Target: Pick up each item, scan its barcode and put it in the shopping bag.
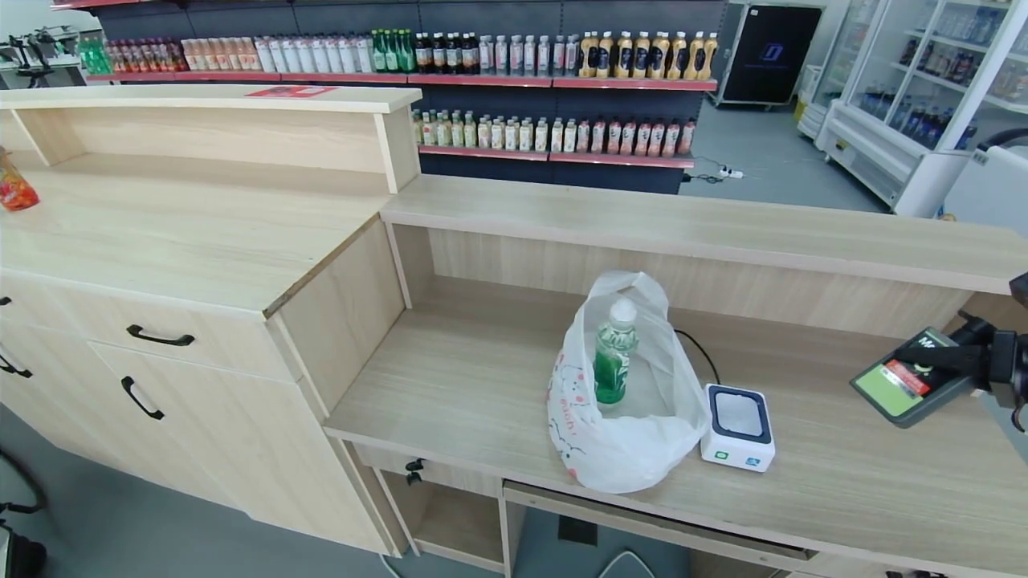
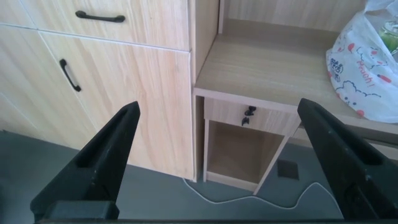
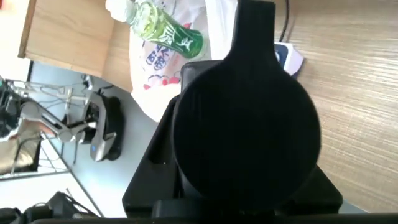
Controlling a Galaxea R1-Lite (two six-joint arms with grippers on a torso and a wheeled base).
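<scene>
The box [image 1: 899, 385], flat and dark-edged with a green face and a red label, hangs over the right end of the table [image 1: 482, 377]. The right gripper's [image 1: 932, 357] jaws are clamped on it.

Near the middle of the table stands the bag [image 1: 634, 433], white plastic with red print, its mouth open. A green bottle [image 1: 613, 361] with a white cap stands upright inside. The scanner [image 1: 739, 425], a small white block with a dark-framed window, sits just beside the bag on the right. A black cable [image 1: 697, 347] runs from behind it toward the back panel.

The left gripper [image 2: 219, 106] hangs low in front of the cabinet doors [image 2: 118, 93] left of the table, its jaws wide apart and holding nothing.

The table is pale wood with a raised ledge [image 1: 707, 229] behind it. A higher counter [image 1: 185, 233] joins it on the left, with a red snack pack [image 1: 14, 191] at its far edge. Beyond are red-edged shelves [image 1: 562, 83] lined with bottles, glass-door fridges [image 1: 915, 88] on the right, and a grey floor [image 1: 763, 152].
</scene>
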